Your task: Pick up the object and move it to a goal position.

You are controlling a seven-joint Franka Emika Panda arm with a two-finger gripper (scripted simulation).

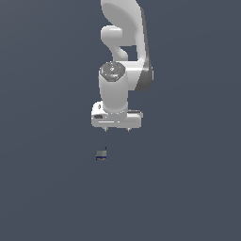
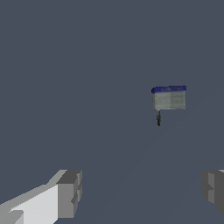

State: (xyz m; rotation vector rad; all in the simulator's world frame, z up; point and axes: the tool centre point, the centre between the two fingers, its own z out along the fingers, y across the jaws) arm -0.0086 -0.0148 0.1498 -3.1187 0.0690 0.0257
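The object [image 1: 101, 155] is a tiny grey-green block with a dark blue rim, lying on the flat grey floor. A thin dark pin sticks out of one side of it. In the wrist view the object [image 2: 169, 97] shows its blue edge and pale face, with the pin just below. My gripper [image 1: 116, 129] hangs above the floor, up and slightly toward the exterior view's right of the block, not touching it. Its fingers [image 2: 69, 194] stand wide apart with nothing between them, so the gripper [image 2: 142, 190] is open.
The white arm [image 1: 123, 52] rises behind the gripper toward the top of the exterior view. Plain grey floor [image 1: 188, 188] spreads out on all sides of the block.
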